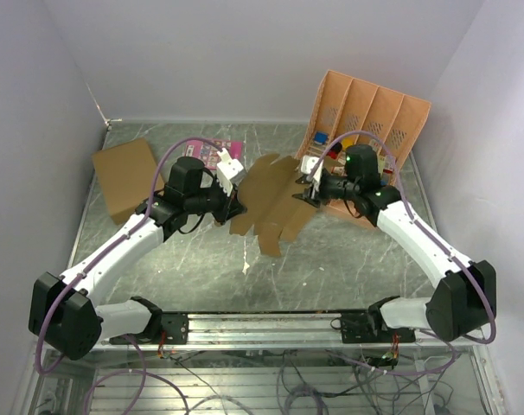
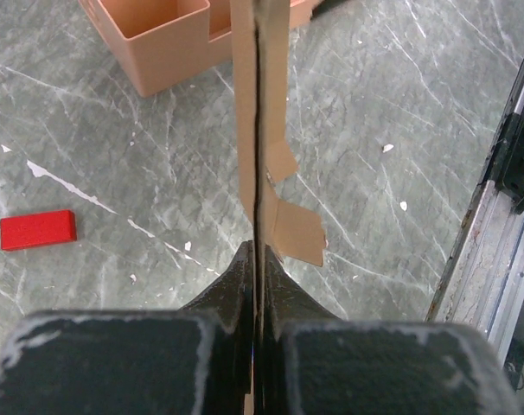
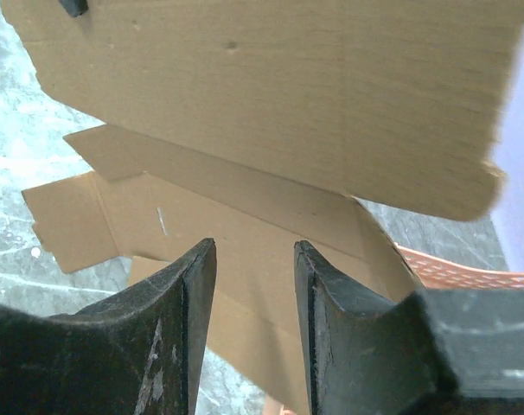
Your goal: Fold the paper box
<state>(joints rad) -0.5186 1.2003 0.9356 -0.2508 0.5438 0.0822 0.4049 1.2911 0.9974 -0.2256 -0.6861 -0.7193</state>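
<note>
marbled grey tabletop (image 1: 331, 268) sits between pale walls (image 1: 245, 52). your left pincer (image 2: 258, 259) is clenched flat on the paper box (image 1: 275, 203), gripping its left side. the creased brown sheet is held up over the middle of the tabletop, flaps hanging. your right pincer (image 3: 253, 255) is released, jaws apart at the sheet's right side. further back, a brown cardboard piece (image 1: 124, 177) lies near the far left corner, and an orange divided rack (image 1: 374, 112) leans at the far right corner.

Robotics lab (walled test table (image 1: 201, 259))
</note>
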